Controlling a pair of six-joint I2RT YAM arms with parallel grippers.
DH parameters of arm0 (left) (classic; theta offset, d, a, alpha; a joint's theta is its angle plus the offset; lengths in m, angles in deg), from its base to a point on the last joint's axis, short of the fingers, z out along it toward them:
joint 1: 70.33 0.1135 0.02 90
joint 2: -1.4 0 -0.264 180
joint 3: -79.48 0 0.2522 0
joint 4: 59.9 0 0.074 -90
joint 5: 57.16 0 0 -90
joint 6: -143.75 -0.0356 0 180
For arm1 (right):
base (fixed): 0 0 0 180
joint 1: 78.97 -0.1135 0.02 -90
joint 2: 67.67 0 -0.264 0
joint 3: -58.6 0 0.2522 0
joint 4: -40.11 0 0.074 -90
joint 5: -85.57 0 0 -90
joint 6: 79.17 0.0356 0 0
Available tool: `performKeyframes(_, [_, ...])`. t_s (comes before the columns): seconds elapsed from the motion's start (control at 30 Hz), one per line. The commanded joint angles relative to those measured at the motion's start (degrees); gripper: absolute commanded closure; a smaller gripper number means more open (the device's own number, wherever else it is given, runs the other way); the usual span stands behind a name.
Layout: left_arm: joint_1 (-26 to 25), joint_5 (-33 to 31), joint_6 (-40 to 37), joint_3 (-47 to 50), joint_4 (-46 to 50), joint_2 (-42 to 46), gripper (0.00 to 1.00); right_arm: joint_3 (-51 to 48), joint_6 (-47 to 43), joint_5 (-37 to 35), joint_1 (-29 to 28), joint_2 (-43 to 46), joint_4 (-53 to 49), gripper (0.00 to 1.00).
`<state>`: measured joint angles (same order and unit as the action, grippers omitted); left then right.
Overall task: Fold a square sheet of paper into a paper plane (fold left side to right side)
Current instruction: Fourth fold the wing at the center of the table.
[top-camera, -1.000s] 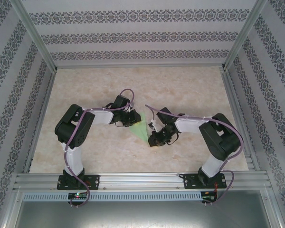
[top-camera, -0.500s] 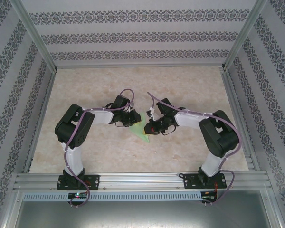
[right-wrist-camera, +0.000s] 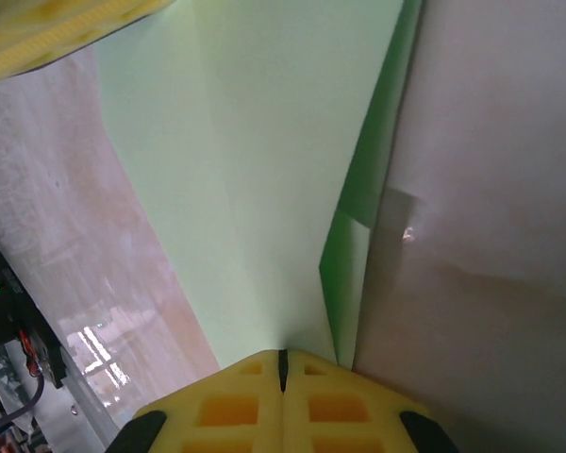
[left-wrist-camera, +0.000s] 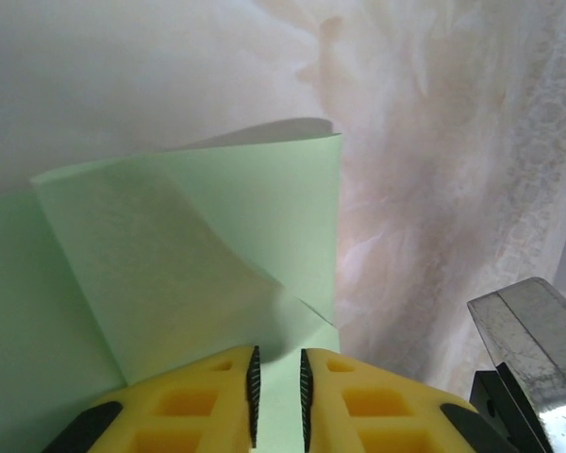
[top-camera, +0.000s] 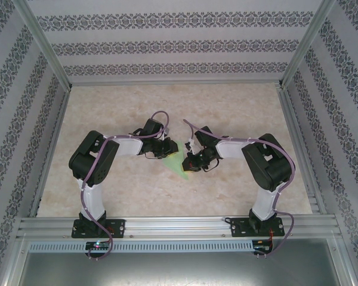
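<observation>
Quick look at our fold rig rn: both arms are bent inward and meet near the middle of the beige marbled table (top-camera: 238,107), and the green paper (top-camera: 178,163) sits right btwn them. From the top cam it's a slim pointed wedge, tip aimed toward the near edge and the wide end up by the left arm. The right gripper (right-wrist-camera: 283,359) is clenched tight, w/ its yellow fingers (right-wrist-camera: 236,408) pressed together and no gap. The paper runs straight into that seam, so we'd call it pinched there. In the right wrist cam we see a long pale panel w/ a darker green flap folded along its right side, lifted off the table surface. There's also a yellow pad (right-wrist-camera: 57,28) in the top-left corner touching the sheet's far end. The left gripper (left-wrist-camera: 276,363) is trickier: its fingers (left-wrist-camera: 198,408) stand just a slit apart w/ green showing in the slit. Tbh we can't tell if they're actually squeezing the paper or just sitting around its edge. In that cam one flap curls up and over another layer, w/ a crease running diagonally toward the fingertips. A silver-and-black metal part (left-wrist-camera: 533,349) sits just right of the fingers, no idea what it is. Patterned wallpaper walls (top-camera: 179,47) box the whole table in.
</observation>
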<state>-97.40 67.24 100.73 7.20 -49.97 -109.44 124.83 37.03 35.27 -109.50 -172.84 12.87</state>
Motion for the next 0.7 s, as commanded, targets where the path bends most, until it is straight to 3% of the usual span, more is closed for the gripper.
performKeyframes(0.0, [-0.4, -3.5, -3.6, 0.0, 4.6, 1.8, 0.75, -1.8, -1.8, -6.9, -0.2, -2.0, -5.8, 1.0])
performKeyframes(0.27, [-0.8, 1.8, -2.0, 4.6, -4.3, 7.3, 0.79, -1.8, -1.6, -9.2, -0.5, -2.9, -6.9, 1.0])
performKeyframes(0.67, [-4.0, 7.9, 1.9, 9.8, -15.0, 4.1, 0.87, -1.0, -1.2, -9.6, -1.5, -3.6, -7.1, 1.0])
